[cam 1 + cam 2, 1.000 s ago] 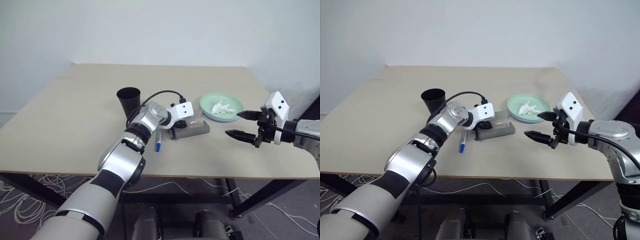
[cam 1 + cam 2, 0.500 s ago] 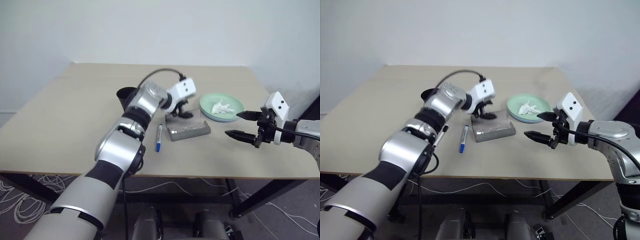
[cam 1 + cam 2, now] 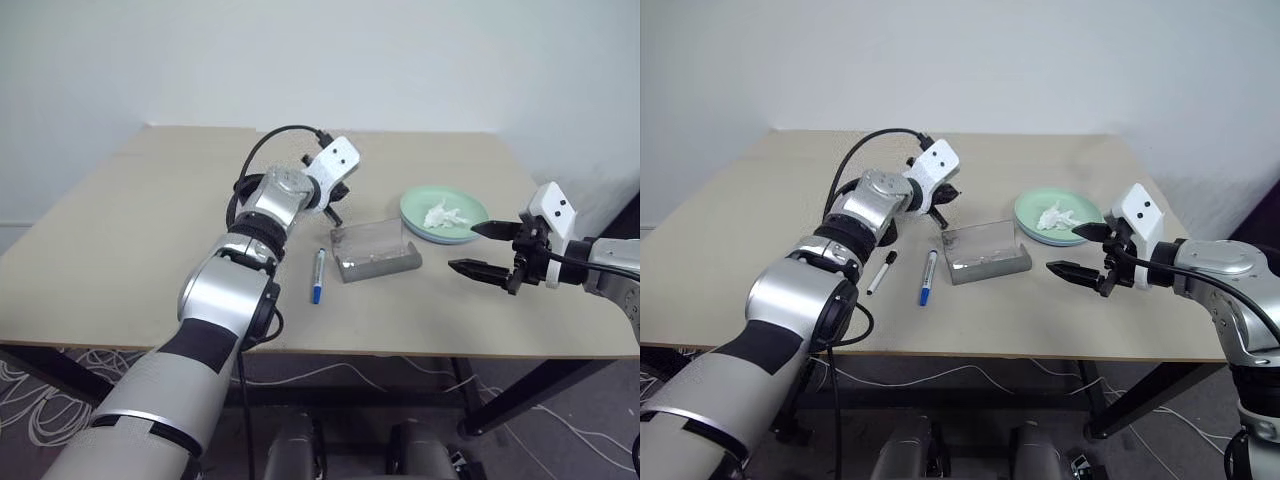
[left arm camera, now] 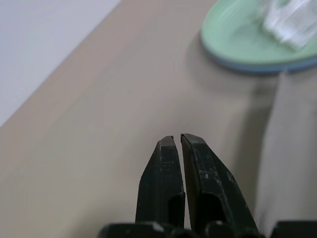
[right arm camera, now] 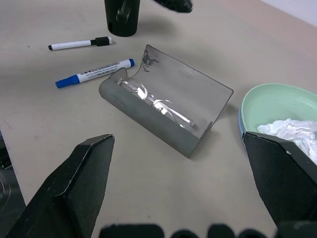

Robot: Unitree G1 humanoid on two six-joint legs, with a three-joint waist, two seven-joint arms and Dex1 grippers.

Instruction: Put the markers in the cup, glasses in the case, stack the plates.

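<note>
My left gripper [image 4: 174, 140] hangs above the table [image 3: 120, 250], between the cup and the case, its 2 black fingers pressed almost together with only a sliver of gap, and nothing between them. My right gripper [image 3: 1078, 250] hovers off to the right side over the near part of the table, just in front of the plates, with its 2 fingers [image 5: 79, 183] spread wide and holding nothing. The grey case [image 5: 168, 106] lies open near the middle of the table, lid raised toward the far side, and the clear glasses [image 5: 153, 101] rest inside its lower half. The blue-capped marker [image 3: 927, 277] lies flat on the table just to the left of the case, apart from it, blue end toward me. The black-capped marker [image 3: 880, 271] lies further left, beside the blue one but not touching it, angled a little. The black cup [image 5: 122, 17] stands upright behind both markers, largely hidden by my left forearm in the head views. The 2 plates sit stacked to the right of the case, the mint green plate [image 3: 420, 205] on top of the light blue plate [image 4: 257, 68], whose edge peeks out beneath. A crumpled white tissue [image 3: 443, 214] lies in the green plate.
</note>
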